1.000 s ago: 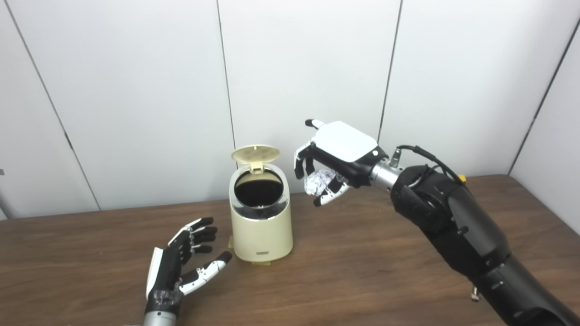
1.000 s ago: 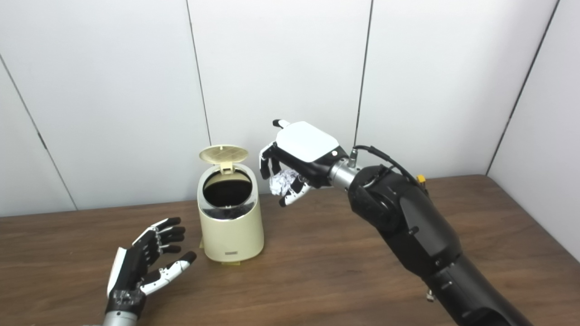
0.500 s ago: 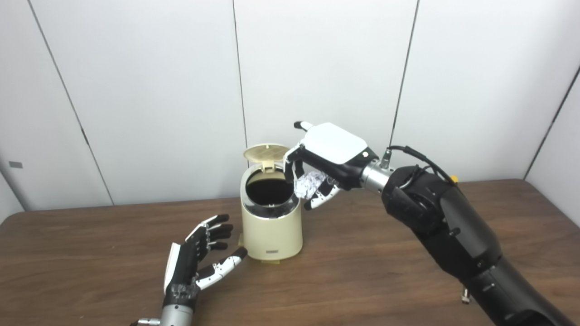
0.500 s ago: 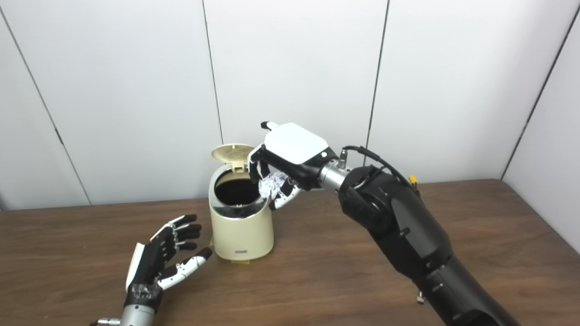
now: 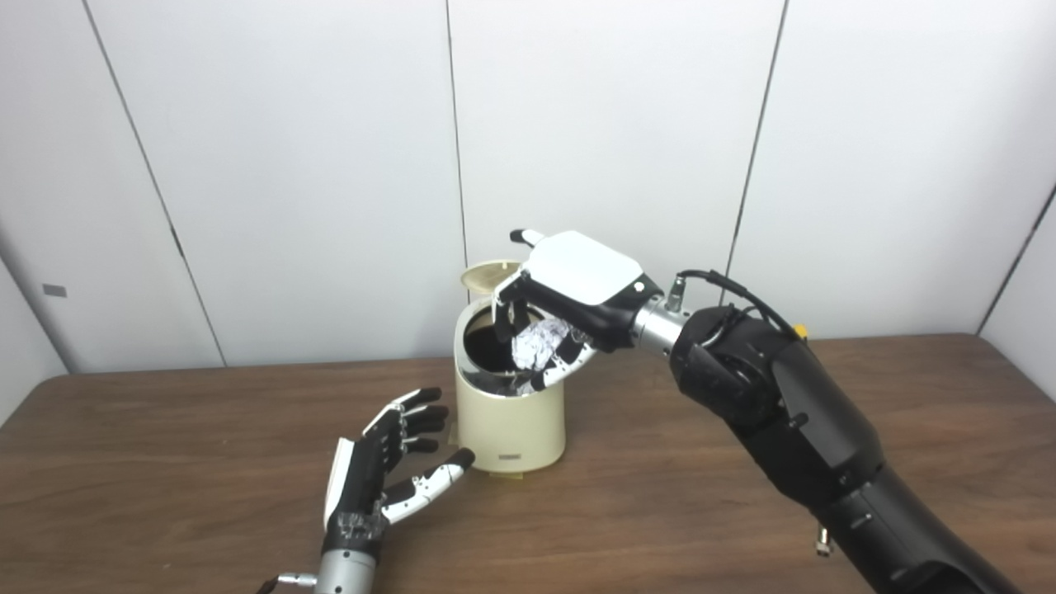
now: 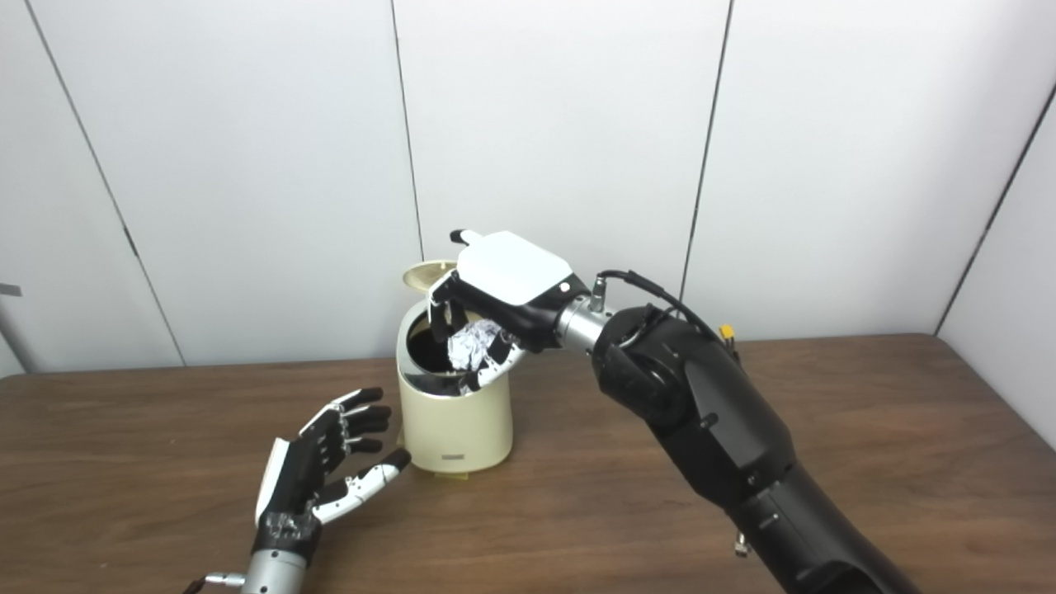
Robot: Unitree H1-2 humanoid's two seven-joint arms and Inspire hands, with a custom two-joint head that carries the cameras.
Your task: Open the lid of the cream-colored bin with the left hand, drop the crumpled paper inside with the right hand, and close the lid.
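The crumpled paper [image 5: 538,341] was held in the curled fingers of the right hand [image 5: 569,289], directly above the open mouth of the cream-colored bin [image 5: 510,412]. The lid [image 5: 487,272] stood raised behind the opening, partly hidden by this hand. The bin stood on the wooden table [image 5: 676,495]. The left hand [image 5: 375,474] was near the bin's left side, fingers spread, holding nothing.
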